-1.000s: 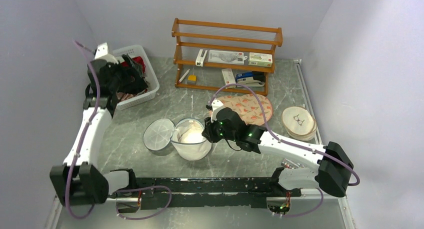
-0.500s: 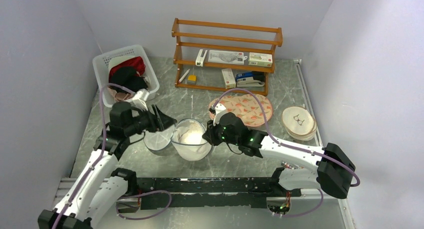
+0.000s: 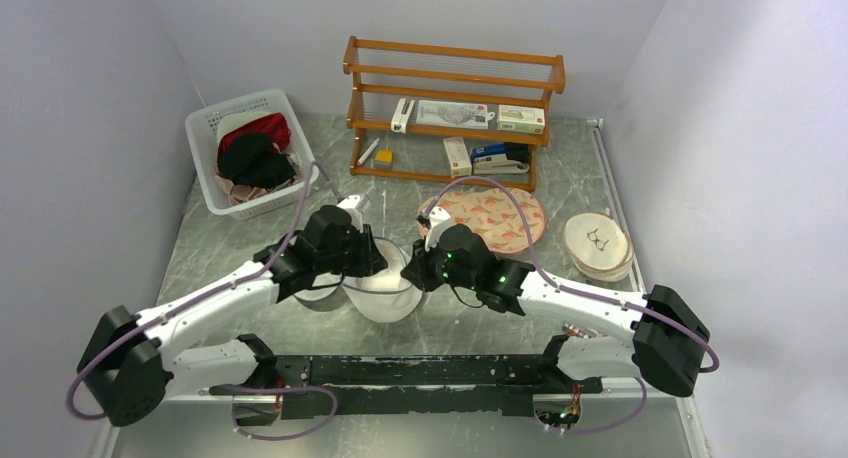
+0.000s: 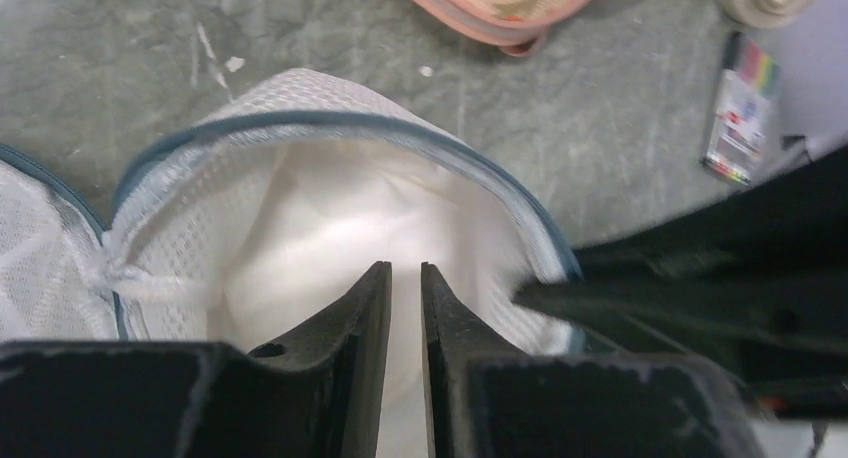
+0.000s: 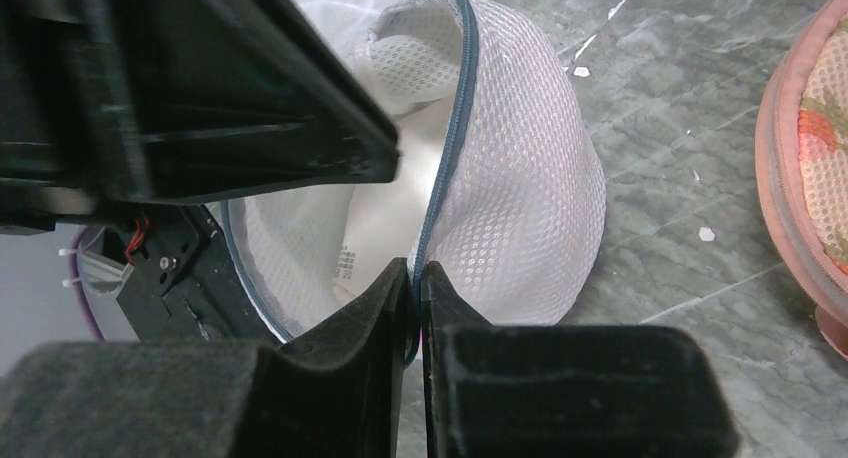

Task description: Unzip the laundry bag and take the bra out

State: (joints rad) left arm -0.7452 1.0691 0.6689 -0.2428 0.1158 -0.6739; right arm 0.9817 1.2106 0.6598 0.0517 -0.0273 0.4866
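Note:
The laundry bag (image 3: 388,298) is a white mesh bowl with a blue-grey zip edge (image 4: 330,126), standing open at mid-table. Its flipped-open lid (image 4: 40,248) lies to its left. The bra (image 4: 320,218) shows as smooth white fabric inside the bag, with a printed label (image 5: 347,261) on it. My left gripper (image 3: 372,263) reaches into the opening. Its jaws are almost together, with a thin slit of white bra fabric between the tips (image 4: 405,266). My right gripper (image 5: 415,268) is shut on the bag's right rim, pinching the zip edge (image 5: 450,148) there.
A white slatted basket (image 3: 205,148) of dark and red clothes stands at the back left. A wooden shelf (image 3: 455,88) with small boxes is at the back. A pink patterned pad (image 3: 500,218) and a round box with glasses (image 3: 597,243) lie to the right.
My left arm swung from the basket across the lid to the bag's opening, and its jaws closed from wide open to nearly together. The right gripper kept its hold on the rim.

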